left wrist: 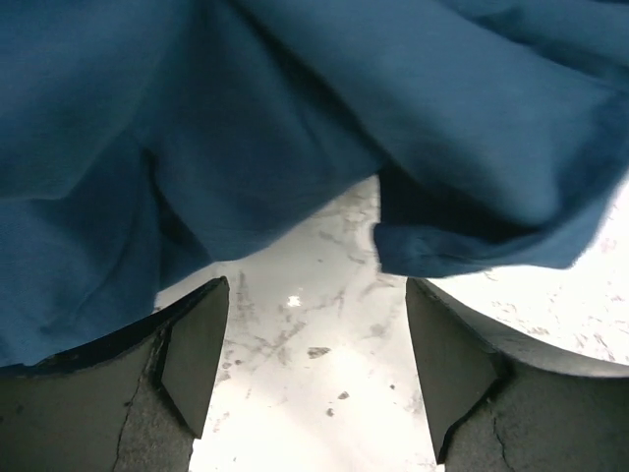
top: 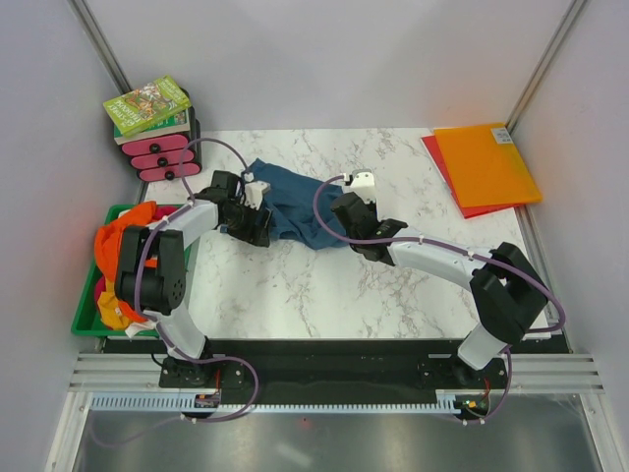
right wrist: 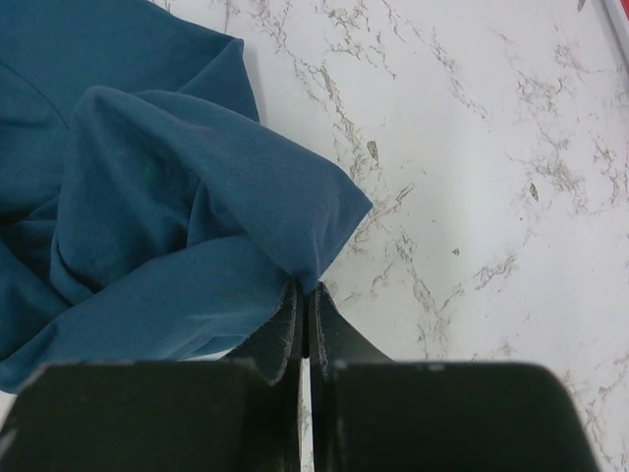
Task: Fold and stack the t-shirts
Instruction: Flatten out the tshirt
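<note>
The teal-blue t-shirt lies crumpled on the far-left part of the marble table, between the two grippers. The right gripper is clenched on a fold at the shirt's right edge. In the right wrist view its fingers are pressed together and the cloth is drawn to a point where it meets them. The left gripper is released at the shirt's left edge, with its fingers spread wide. Only bare marble shows between them, and the hem of the shirt hangs loose just beyond the tips (not touching either finger, as far as the view shows).

Bare tabletop runs along the near side of the shirt and to its right. It reaches an orange folder, which lies on a red folder at the far-right corner, well apart from the shirt. More orange t-shirts are heaped in a green bin off the table's left edge, beside the left arm. A book sits on a pink stack at the far-left corner.
</note>
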Robot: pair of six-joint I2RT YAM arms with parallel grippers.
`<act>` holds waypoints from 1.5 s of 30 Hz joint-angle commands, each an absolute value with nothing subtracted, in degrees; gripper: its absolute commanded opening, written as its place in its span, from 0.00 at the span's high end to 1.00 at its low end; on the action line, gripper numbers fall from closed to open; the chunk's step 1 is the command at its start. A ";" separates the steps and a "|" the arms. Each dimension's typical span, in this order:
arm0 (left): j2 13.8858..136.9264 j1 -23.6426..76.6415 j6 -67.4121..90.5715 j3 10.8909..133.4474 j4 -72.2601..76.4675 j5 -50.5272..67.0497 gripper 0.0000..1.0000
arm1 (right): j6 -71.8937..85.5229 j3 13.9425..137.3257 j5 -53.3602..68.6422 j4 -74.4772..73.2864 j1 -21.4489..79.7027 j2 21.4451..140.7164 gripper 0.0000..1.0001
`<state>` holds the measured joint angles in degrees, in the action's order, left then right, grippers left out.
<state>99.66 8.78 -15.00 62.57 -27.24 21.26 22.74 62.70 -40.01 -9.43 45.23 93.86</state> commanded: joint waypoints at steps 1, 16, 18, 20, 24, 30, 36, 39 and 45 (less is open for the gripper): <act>100.72 7.21 -11.26 64.68 -22.95 17.40 0.22 | 23.73 64.51 -39.73 -8.09 45.18 93.87 1.00; 105.04 6.86 -6.51 68.65 -18.37 17.75 0.32 | 24.26 62.76 -39.38 -8.26 45.18 93.69 1.00; 104.50 6.86 -6.33 68.12 -16.97 17.67 0.35 | 24.26 62.67 -39.55 -8.26 45.18 93.78 1.00; 104.15 6.77 -6.24 67.85 -16.61 18.01 0.39 | 24.17 62.58 -39.55 -8.26 45.18 93.87 1.00; 104.41 6.77 -6.07 67.68 -16.44 17.49 0.46 | 24.35 62.84 -39.20 -8.26 45.18 94.48 1.00; 105.91 6.59 -6.24 67.76 -16.26 16.00 0.70 | 24.70 62.84 -38.85 -8.17 45.18 94.75 1.00; 102.59 6.42 -6.24 66.80 -15.91 15.12 0.98 | 24.79 62.67 -38.85 -8.26 45.26 94.22 1.00; 96.54 6.15 -7.11 65.92 -17.48 15.64 0.98 | 24.79 63.10 -40.16 -8.96 45.26 92.30 1.00; 82.11 -1.91 -6.16 72.66 -26.52 20.81 0.98 | 18.99 67.85 -44.65 -12.39 39.74 82.12 1.00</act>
<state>94.41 5.15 -6.90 65.78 -22.26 16.23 22.15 62.96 -40.21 -11.49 44.18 91.72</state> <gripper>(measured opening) 0.037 0.019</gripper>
